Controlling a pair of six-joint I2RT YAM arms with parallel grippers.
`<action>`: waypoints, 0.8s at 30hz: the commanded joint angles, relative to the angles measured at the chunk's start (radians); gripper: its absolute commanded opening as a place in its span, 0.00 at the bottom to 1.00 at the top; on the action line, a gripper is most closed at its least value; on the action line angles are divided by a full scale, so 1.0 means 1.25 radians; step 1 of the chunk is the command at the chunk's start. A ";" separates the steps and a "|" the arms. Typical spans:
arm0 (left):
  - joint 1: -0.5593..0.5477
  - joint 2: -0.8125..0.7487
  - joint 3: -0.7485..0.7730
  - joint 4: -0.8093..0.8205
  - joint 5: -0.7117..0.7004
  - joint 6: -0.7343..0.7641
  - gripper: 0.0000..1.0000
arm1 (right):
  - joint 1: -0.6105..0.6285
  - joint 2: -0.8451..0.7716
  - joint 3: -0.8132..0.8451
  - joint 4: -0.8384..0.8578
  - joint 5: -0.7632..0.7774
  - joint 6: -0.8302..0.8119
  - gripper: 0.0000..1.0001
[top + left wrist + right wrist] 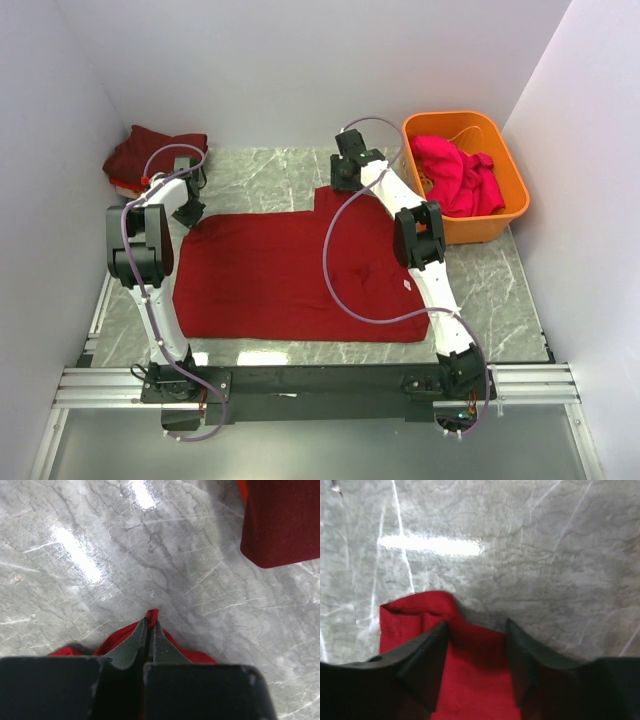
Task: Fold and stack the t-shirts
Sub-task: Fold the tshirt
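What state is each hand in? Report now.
Left hand: closed, pinching a corner of the red t-shirt.
Right hand: open, over that shirt's edge, gripping nothing.

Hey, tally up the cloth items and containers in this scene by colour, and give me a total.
Red shirt, spread flat on the table: 1
Dark maroon cloth pile, far left corner: 1 (number of shirts in it cannot be told)
Magenta-pink shirt, in the tub: 1
Orange tub: 1
Total: 4
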 commanded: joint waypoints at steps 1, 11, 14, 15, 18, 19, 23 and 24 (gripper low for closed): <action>-0.002 -0.030 -0.008 -0.001 -0.007 0.004 0.01 | 0.005 0.012 0.028 -0.039 0.013 -0.016 0.52; -0.002 -0.059 -0.012 0.012 0.007 0.017 0.01 | 0.013 -0.058 -0.059 0.068 -0.032 -0.093 0.00; -0.002 -0.083 -0.021 0.027 0.013 0.026 0.01 | 0.016 -0.117 -0.116 0.127 -0.037 -0.129 0.00; -0.002 -0.095 -0.024 0.033 0.016 0.028 0.01 | 0.021 -0.154 -0.159 0.144 -0.030 -0.140 0.00; -0.002 -0.116 -0.041 0.038 0.023 0.026 0.01 | 0.024 -0.228 -0.249 0.194 -0.012 -0.152 0.00; -0.002 -0.122 -0.053 0.037 0.025 0.021 0.01 | 0.025 -0.248 -0.280 0.222 -0.014 -0.154 0.00; -0.002 -0.163 -0.110 0.060 0.032 0.010 0.01 | 0.028 -0.344 -0.406 0.255 -0.079 -0.165 0.00; -0.002 -0.178 -0.120 0.064 0.036 0.011 0.01 | 0.029 -0.360 -0.425 0.258 -0.080 -0.170 0.00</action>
